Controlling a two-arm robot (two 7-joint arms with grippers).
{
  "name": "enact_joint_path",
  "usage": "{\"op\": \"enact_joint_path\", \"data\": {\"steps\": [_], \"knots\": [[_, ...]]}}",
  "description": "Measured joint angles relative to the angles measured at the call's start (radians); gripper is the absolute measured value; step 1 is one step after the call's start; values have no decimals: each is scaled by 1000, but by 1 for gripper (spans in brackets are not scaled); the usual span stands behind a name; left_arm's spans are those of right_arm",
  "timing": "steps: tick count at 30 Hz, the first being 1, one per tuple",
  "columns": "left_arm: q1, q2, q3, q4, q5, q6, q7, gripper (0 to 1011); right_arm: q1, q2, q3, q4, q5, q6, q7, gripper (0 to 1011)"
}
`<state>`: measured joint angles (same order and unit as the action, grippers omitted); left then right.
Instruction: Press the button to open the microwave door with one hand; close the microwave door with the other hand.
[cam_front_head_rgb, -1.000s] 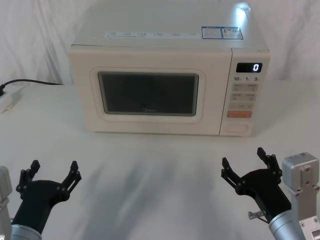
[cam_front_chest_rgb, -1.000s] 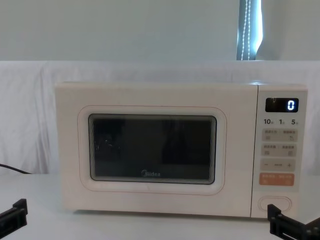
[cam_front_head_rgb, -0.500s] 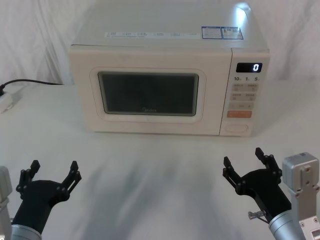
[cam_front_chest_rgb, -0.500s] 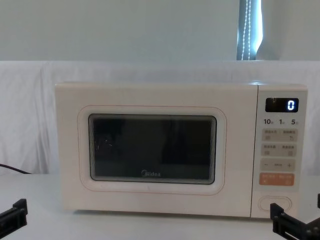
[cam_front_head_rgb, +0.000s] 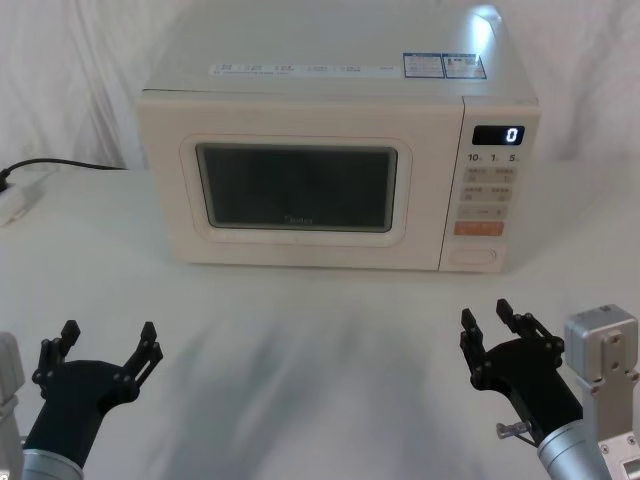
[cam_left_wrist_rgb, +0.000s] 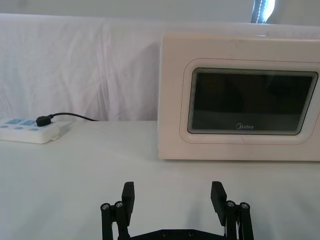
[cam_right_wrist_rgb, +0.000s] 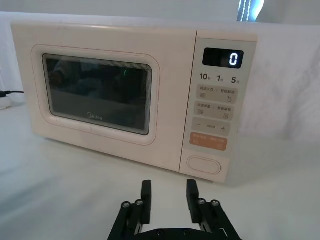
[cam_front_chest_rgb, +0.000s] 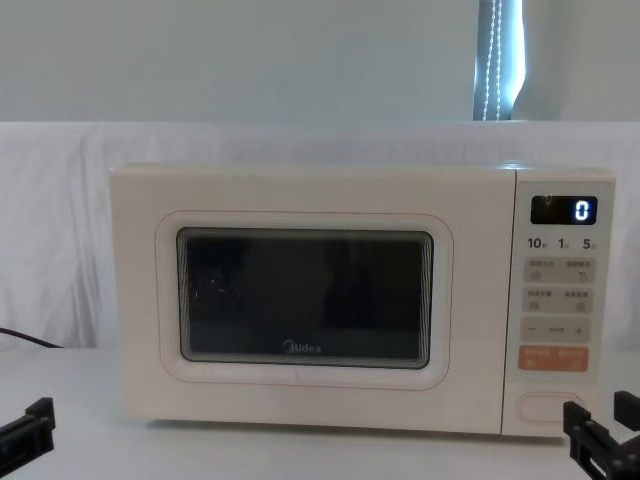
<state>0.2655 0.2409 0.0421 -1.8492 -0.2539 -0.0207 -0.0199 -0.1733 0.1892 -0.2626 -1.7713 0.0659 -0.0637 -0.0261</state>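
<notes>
Fingers of your right gripper (cam_front_head_rgb: 489, 321) are narrowing since a second ago, readying to press the button (cam_front_head_rgb: 471, 257); microwave door (cam_front_head_rgb: 297, 191) remaining shut, left gripper (cam_front_head_rgb: 106, 338) spread idle.

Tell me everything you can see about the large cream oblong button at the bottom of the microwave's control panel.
The large cream rounded-oblong button is the widest key on the control panel of the cream boxy microwave, lying flat at the panel's very bottom, directly under the orange rectangular key. It looks like smooth plastic in the cabinet's colour, with a raised rim outlining it and no printing visible. Nothing touches it: the right gripper, black, fingers narrowly apart, hovers over the table in front of it.
</notes>
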Motion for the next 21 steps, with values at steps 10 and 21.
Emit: {"op": "enact_joint_path", "data": {"steps": [10,21], "knots": [[0,0,0,0,0,0,0,1001,0,0,0,0,0,0,0,140],[0,0,0,0,0,0,0,1001,0,0,0,0,0,0,0,0]]}}
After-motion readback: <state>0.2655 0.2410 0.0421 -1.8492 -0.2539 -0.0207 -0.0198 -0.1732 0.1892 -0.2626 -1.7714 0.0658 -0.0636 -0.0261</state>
